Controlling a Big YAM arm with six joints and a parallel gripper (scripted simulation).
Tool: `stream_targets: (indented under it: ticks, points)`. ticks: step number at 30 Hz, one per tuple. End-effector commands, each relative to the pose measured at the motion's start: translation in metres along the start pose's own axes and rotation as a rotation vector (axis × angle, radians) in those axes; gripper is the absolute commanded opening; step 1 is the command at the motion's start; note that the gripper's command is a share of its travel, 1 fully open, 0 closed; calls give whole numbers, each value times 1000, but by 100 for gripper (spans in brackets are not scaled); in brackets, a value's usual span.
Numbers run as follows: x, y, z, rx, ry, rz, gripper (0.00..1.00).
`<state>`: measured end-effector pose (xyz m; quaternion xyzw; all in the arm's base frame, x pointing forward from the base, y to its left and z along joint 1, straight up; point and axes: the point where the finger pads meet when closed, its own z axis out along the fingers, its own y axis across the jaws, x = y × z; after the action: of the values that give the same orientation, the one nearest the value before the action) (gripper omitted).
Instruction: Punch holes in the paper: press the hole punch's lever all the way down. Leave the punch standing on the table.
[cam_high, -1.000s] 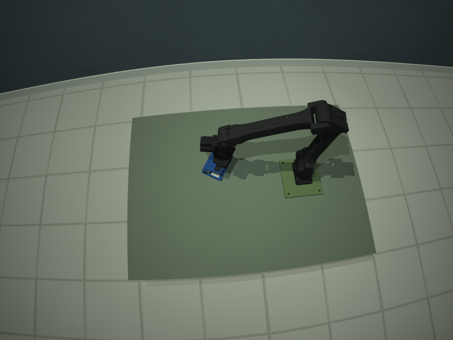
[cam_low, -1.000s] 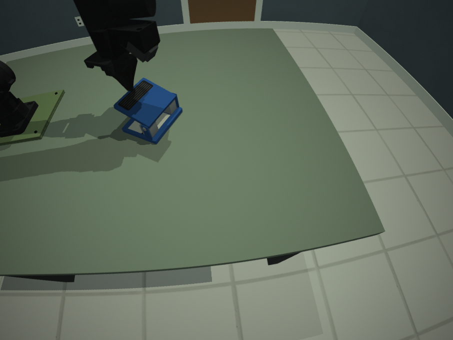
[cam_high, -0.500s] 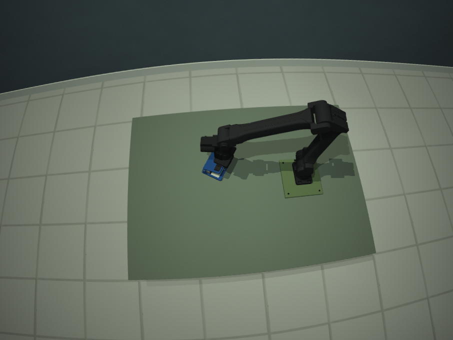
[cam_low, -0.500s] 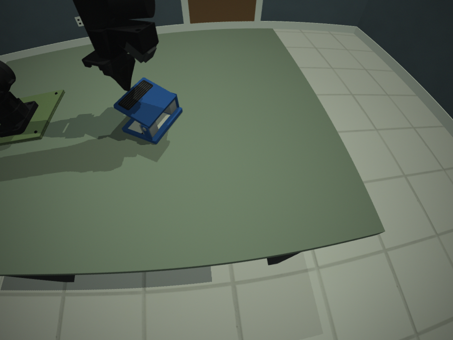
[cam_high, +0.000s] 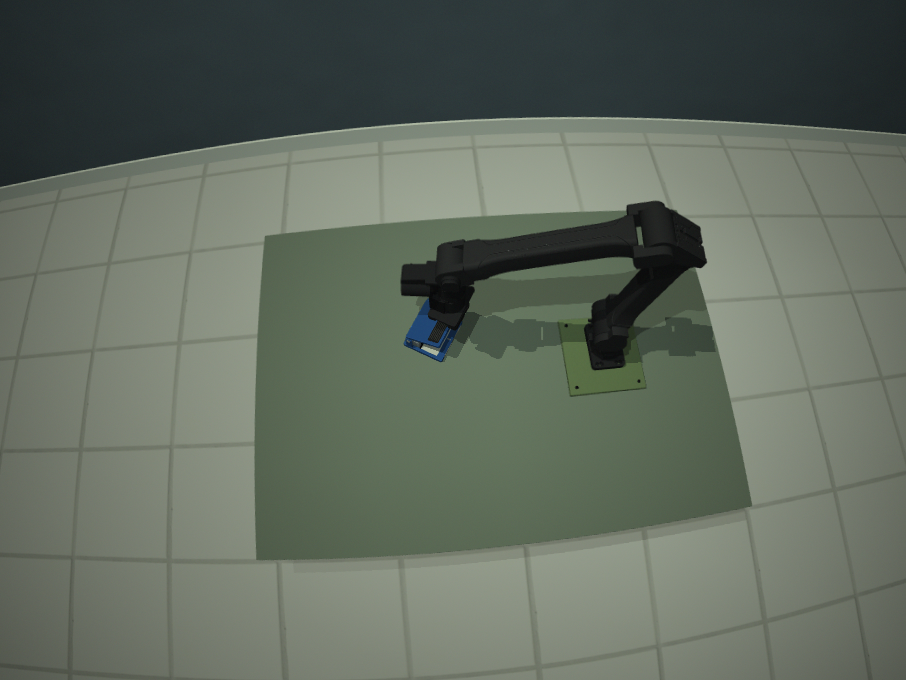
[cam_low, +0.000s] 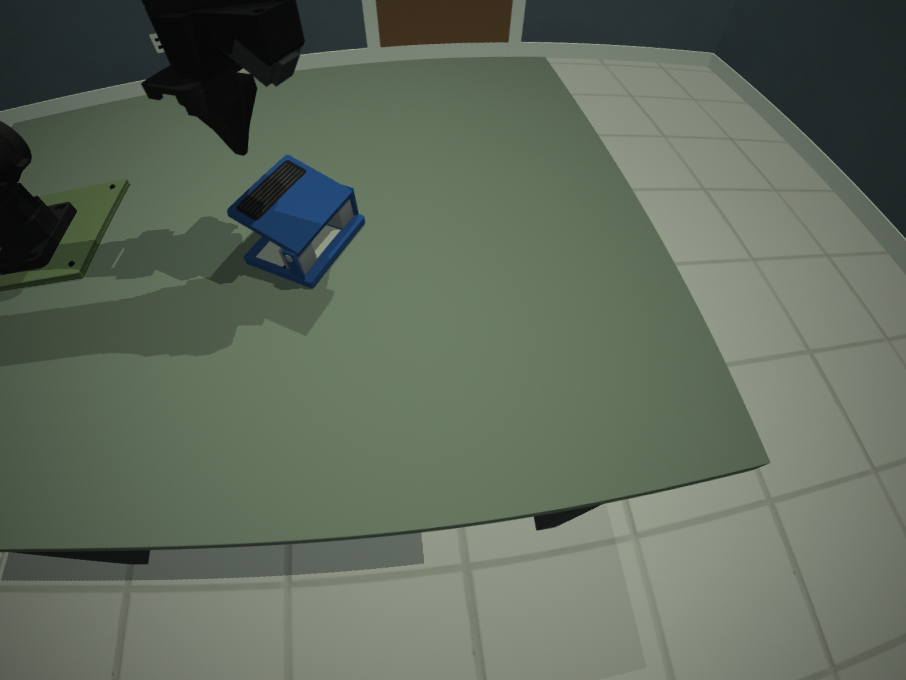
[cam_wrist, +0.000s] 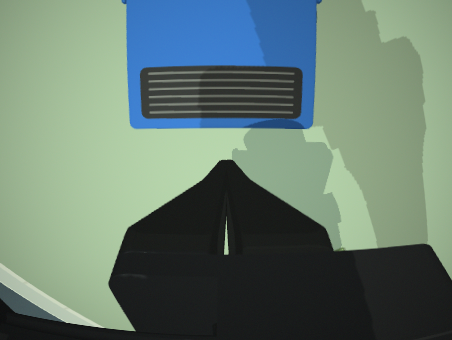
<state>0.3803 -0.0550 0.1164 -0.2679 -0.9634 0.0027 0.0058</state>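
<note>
While the claw (cam_low: 237, 146) is hanging closed and empty above the punch (cam_low: 296, 219), clear of its ribbed pad (cam_low: 267, 189), the punch is standing upright on the desk (cam_low: 453, 314), lever (cam_wrist: 220, 44) raised. An off-centre push would risk tipping or sliding it.

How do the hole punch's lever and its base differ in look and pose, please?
The lever tilts up at one end, carrying a black ribbed pad; the base lies flat on the table, plain, with white paper on it. The lever is a solid plate; the base shows as a frame. Both are blue.
</note>
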Motion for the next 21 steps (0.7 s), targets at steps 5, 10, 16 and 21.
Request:
stream_targets:
  ticks: [5, 10, 16, 21]
  points:
    - [-20, 11, -43, -26, -55, 6, 0]
    - [-19, 11, -49, -27, -57, 6, 0]
    - [-19, 11, -57, -29, -63, 6, 0]
    - [-19, 11, -57, -29, -63, 6, 0]
